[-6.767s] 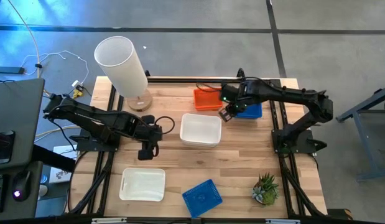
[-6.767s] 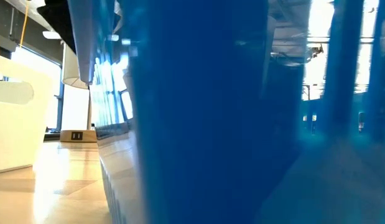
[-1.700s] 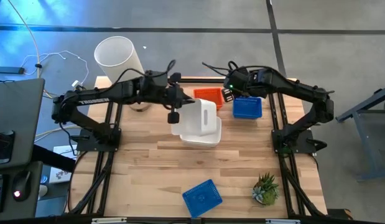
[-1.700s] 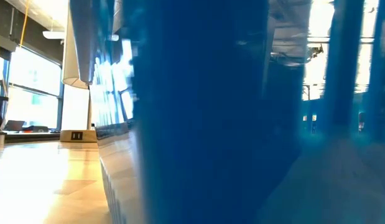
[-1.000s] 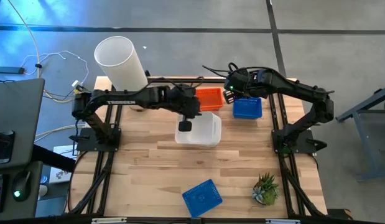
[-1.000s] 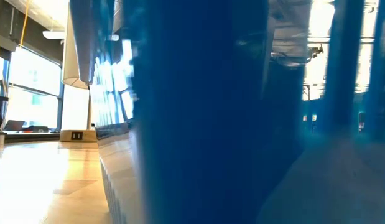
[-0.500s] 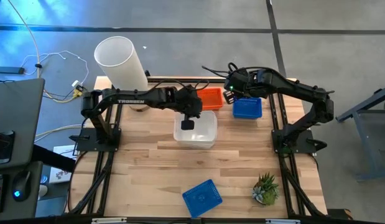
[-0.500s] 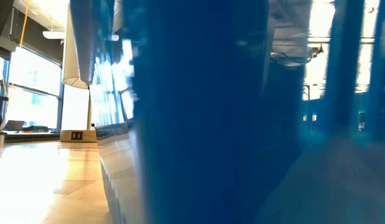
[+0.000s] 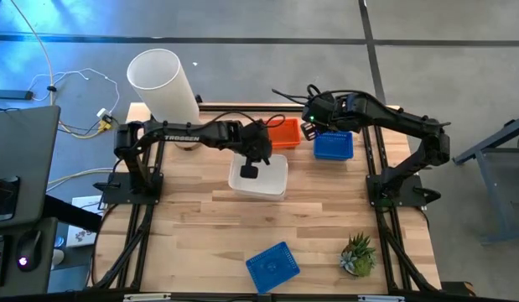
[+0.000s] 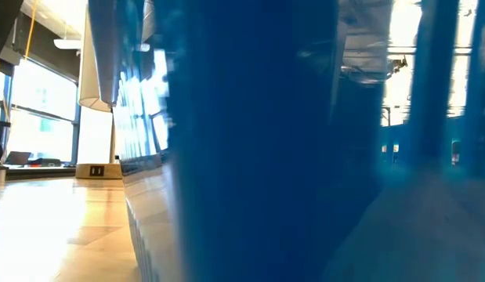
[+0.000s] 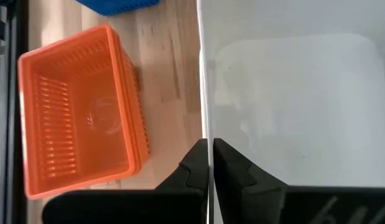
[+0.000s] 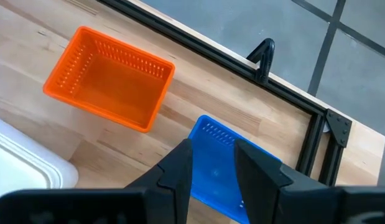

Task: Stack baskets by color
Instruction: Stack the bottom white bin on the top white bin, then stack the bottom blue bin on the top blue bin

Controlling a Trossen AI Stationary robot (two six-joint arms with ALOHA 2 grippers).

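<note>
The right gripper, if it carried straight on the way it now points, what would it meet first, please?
Most likely the blue basket directly beyond the right gripper, whose open fingers frame its near rim; how far off it hangs is unclear.

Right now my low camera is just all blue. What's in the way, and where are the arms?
Observer: Probably the front blue basket. It lies alone near the table's front edge.
Operator: Is the left arm holding something?
Observer: Yes. The left gripper is shut on the wall of the white basket, mid-table.
Operator: And the right one?
Observer: The right gripper is open above the back blue basket, which sits beside the orange basket.
</note>
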